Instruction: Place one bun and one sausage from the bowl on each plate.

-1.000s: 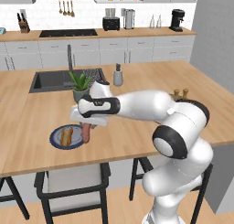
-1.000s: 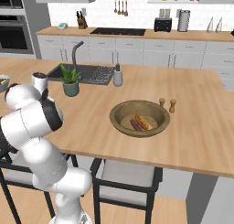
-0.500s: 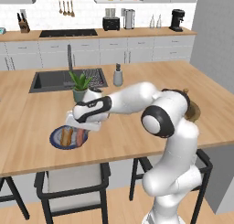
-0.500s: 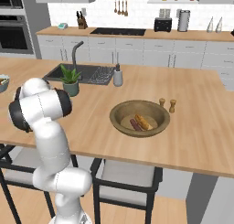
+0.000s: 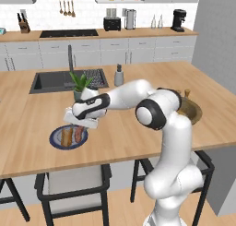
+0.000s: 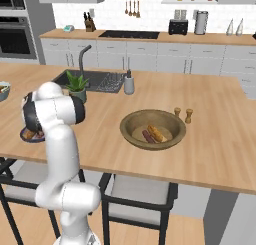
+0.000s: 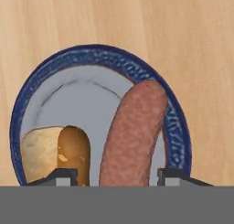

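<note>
A blue-rimmed plate (image 5: 56, 144) (image 7: 98, 54) lies near the counter's front left edge. On it rest a bun (image 5: 67, 136) (image 7: 50, 152) and a sausage (image 5: 79, 133) (image 7: 135, 131), side by side. My gripper (image 5: 81, 124) (image 7: 118, 175) hangs just above the plate, open, its fingertips (image 7: 65, 175) straddling the sausage's near end with a gap on the bun's side. The wide wooden bowl (image 6: 131, 124) sits to the right, with another sausage (image 6: 148, 136) and bun (image 6: 157, 133) inside. In the left base view the bowl (image 5: 193, 112) is half hidden behind my arm.
A sink (image 5: 50, 82), a potted plant (image 5: 81, 84) and a soap dispenser (image 5: 119, 75) stand behind the plate. Two small shakers (image 6: 182, 114) are just beyond the bowl. A pale fruit bowl (image 6: 3, 89) sits at the far left. Stools stand under the front edge.
The hand has risen a little above the plate and the jaws have spread wider. The sausage now lies on the plate beside the bun.
</note>
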Robot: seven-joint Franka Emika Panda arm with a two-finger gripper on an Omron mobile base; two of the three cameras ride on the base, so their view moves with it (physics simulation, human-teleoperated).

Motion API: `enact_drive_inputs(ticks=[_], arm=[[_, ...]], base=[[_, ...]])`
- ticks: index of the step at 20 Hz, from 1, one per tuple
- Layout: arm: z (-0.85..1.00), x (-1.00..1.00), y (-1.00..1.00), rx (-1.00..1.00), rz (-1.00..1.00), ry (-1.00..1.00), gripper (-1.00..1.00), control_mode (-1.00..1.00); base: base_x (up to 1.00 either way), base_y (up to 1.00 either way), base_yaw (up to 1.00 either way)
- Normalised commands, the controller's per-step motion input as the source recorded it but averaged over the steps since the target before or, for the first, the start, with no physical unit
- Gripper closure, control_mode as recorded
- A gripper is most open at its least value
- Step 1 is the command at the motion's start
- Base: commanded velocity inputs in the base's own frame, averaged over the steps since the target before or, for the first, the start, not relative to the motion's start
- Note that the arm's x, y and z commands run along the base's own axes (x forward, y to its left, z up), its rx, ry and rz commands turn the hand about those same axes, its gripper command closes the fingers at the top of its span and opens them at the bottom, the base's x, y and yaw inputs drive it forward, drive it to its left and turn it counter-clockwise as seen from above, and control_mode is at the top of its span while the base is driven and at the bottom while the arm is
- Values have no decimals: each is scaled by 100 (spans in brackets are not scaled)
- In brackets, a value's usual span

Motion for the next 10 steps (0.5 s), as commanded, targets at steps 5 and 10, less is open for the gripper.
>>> enact_drive_inputs(ticks=[5, 10], arm=[[18, -55, -30, 0, -5, -9, -100, -100], [51, -87, -94, 0, -9, -28, -100, -100]], base=[[0, 0, 0], [0, 0, 0]])
